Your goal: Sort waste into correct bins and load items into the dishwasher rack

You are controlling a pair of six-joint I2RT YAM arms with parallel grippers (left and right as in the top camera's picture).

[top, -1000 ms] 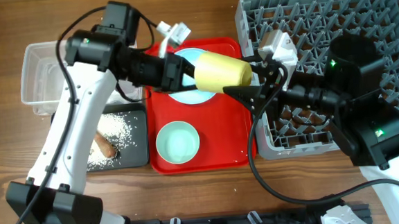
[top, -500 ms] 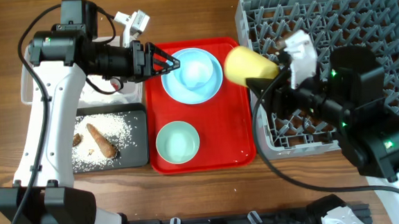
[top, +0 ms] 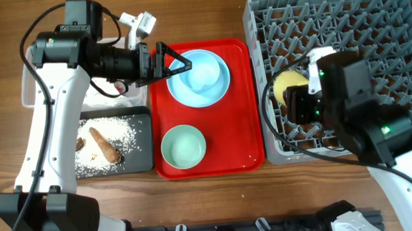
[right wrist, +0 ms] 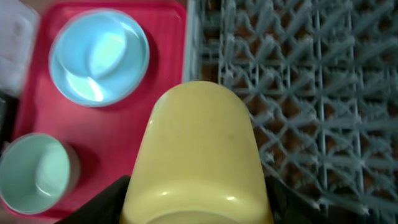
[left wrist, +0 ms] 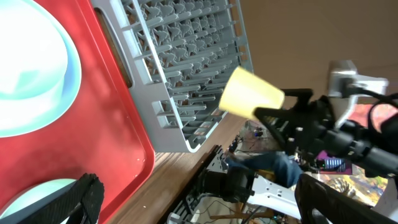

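Overhead: rice (top: pixel 115 134) in black tray (top: pixel 143 159)

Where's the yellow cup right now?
In the overhead view, the yellow cup is held in the right gripper at the left edge of the dishwasher rack, just right of the red tray.

The wooden bench (top: pixel 0 142) carries four things. Toward its left sits the clear plastic tub (top: pixel 29 90), with the black tray (top: pixel 141 159) just beside it on the robot's side. The red serving tray (top: pixel 237 128) lies in the middle, and the grey dishwasher rack (top: pixel 328 8) fills the right.
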